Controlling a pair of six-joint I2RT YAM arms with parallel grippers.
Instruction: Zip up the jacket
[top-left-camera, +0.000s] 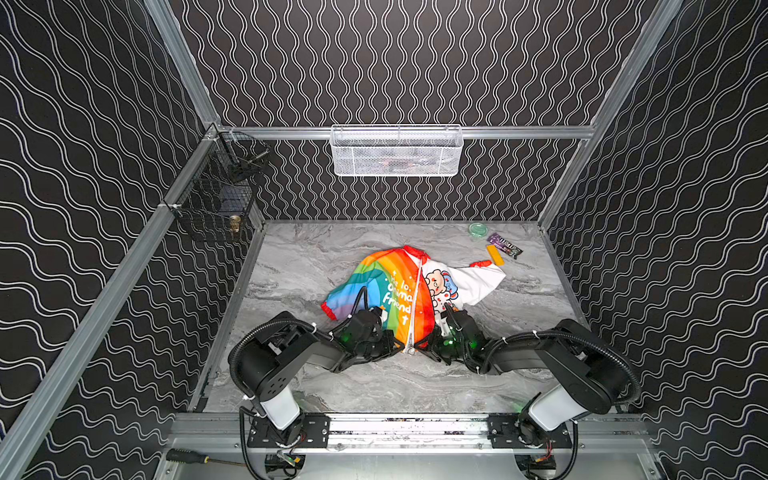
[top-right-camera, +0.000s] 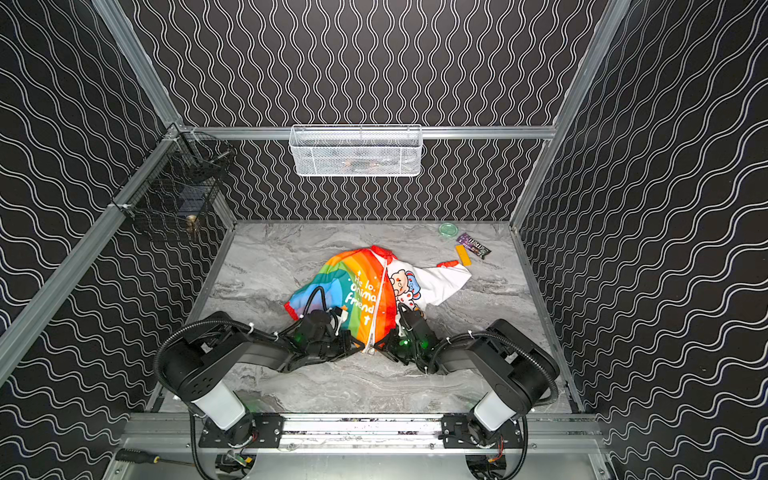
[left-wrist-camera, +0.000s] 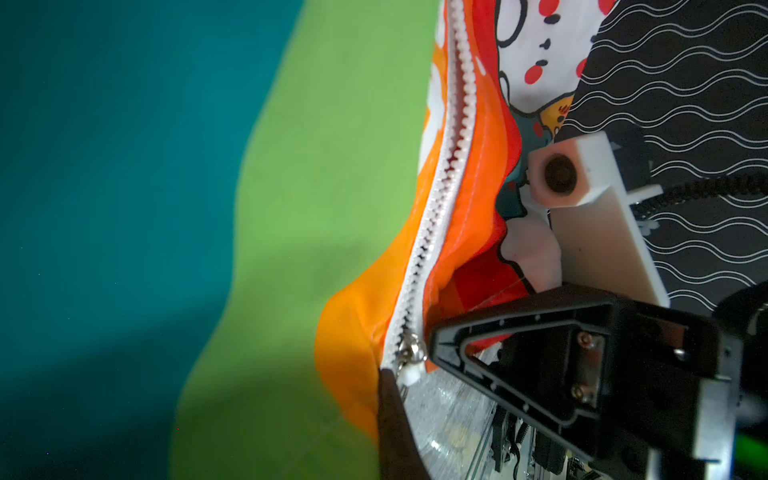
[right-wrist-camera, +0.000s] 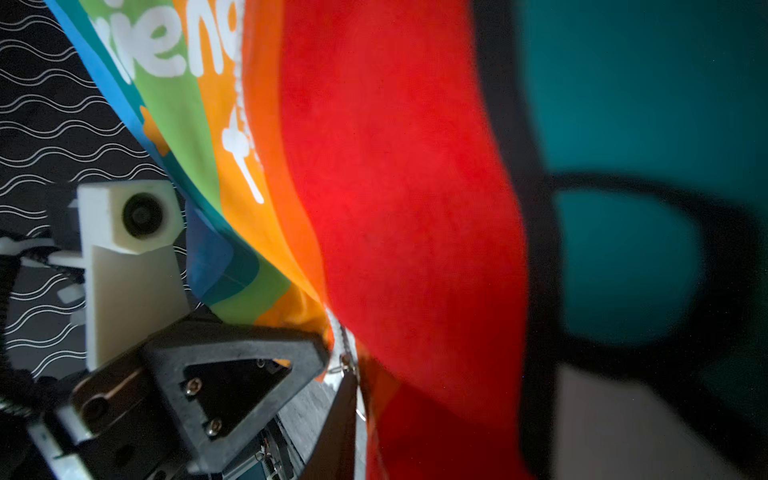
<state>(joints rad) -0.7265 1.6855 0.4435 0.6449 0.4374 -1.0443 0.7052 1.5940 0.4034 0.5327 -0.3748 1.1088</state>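
Marble counter (top-left-camera: 332, 386), both top views: your jacket (top-left-camera: 386, 286) spreads back from its zipper slider (top-left-camera: 410, 350). Left wrist: left hand (left-wrist-camera: 395, 399) pinched shut on hem beside the slider. Right wrist: right hand (right-wrist-camera: 347, 395) at the slider, grip unclear; pulling now, you may slip off.

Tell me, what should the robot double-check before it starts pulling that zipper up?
1. Left gripper clamped on the jacket hem beside the zipper: ok.
2. Slider sits at the hem end: ok.
3. Right gripper gripping the slider's pull: cannot tell.
4. Both zipper halves seated in the slider: cannot tell.
5. Zipper line runs fairly straight to the collar: ok.
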